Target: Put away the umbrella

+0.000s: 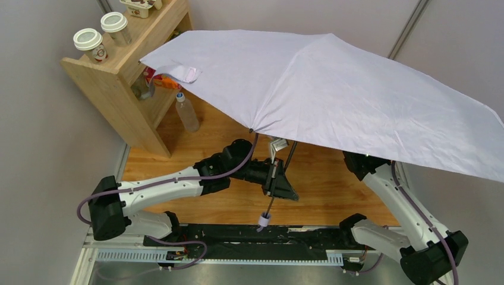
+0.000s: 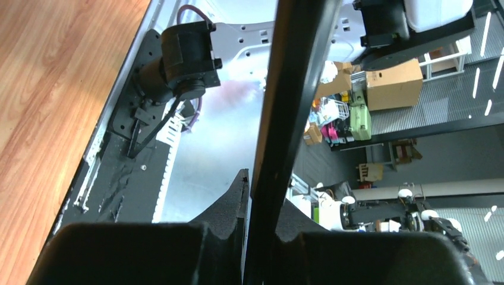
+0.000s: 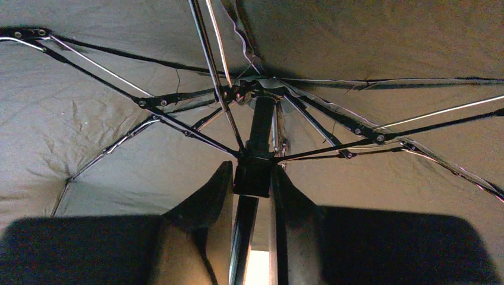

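Observation:
The umbrella (image 1: 333,83) is open, its pale lavender canopy spread over the table's middle and right. Its thin dark shaft (image 1: 274,191) slants down to a small white handle (image 1: 263,221) near the front edge. My left gripper (image 1: 279,183) is shut on the shaft just above the handle; in the left wrist view the shaft (image 2: 285,107) runs straight up between the closed jaws of the left gripper (image 2: 260,187). The right arm reaches under the canopy, which hides its gripper from above. In the right wrist view the right gripper (image 3: 252,173) is shut on the black runner block (image 3: 252,178) beneath the ribs (image 3: 178,122).
A wooden shelf unit (image 1: 113,83) stands at the back left with two lidded paper cups (image 1: 89,43) on top. A clear plastic bottle (image 1: 186,113) stands on the wooden table (image 1: 196,202) beside it. The canopy's left corner overhangs the shelf. A metal rail (image 1: 226,255) runs along the near edge.

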Robot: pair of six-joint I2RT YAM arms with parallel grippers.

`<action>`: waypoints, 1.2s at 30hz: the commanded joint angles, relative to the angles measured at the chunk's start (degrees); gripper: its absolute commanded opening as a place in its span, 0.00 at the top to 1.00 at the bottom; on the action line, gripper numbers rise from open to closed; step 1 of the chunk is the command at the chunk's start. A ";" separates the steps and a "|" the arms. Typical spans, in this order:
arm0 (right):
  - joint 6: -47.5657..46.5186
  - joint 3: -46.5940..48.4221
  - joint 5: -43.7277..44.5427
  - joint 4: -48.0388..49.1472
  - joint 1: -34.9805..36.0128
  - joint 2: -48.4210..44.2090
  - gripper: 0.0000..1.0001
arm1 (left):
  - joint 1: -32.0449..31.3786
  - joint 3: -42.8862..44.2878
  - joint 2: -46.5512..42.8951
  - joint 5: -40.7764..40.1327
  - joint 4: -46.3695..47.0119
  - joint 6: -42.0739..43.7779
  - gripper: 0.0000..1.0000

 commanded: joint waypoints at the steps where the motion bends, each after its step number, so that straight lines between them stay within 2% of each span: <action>1: 7.75 4.22 -24.94 -11.49 1.03 3.55 1.00 | 6.25 7.40 2.26 -13.69 17.47 -10.31 1.00; 3: 13.55 7.66 -28.34 -12.05 -2.04 5.57 1.00 | 6.25 6.09 1.65 -14.04 15.08 -10.39 1.00; 8: 28.49 10.57 -32.93 -10.82 -8.38 9.97 1.00 | 6.33 2.74 2.61 -12.99 17.96 -13.46 1.00; 10: 32.46 9.70 -34.86 -6.89 -9.61 11.64 0.94 | 6.25 1.95 3.83 -11.85 21.47 -15.56 1.00; 15: 39.58 7.58 -36.80 4.90 -11.20 14.98 0.70 | 6.34 1.33 5.86 -9.74 26.41 -19.17 1.00; 18: 44.24 7.67 -37.16 9.65 -12.43 17.61 0.65 | 6.34 0.28 5.95 -9.74 29.48 -20.75 1.00; 21: 48.46 7.93 -38.21 15.89 -13.66 20.95 0.55 | 6.33 -0.07 5.87 -9.74 29.93 -21.11 1.00; 24: 49.00 8.90 -38.31 18.54 -14.19 22.72 0.52 | 6.33 -0.86 6.13 -9.65 31.33 -21.99 1.00; 26: 47.43 10.38 -37.69 16.01 -14.54 23.42 0.43 | 6.33 -1.13 6.22 -9.39 31.34 -21.81 1.00; 28: 44.53 13.54 -38.30 9.35 -14.63 24.38 0.40 | 6.25 -1.48 6.13 -9.82 31.34 -21.81 1.00; 31: 39.09 19.59 -39.43 -0.22 -13.58 26.66 0.29 | 6.25 -1.22 5.95 -9.56 28.89 -20.68 1.00; 36: 27.04 33.49 -45.94 -20.09 -11.38 34.92 0.24 | 6.25 0.01 3.68 -11.49 20.89 -15.67 1.00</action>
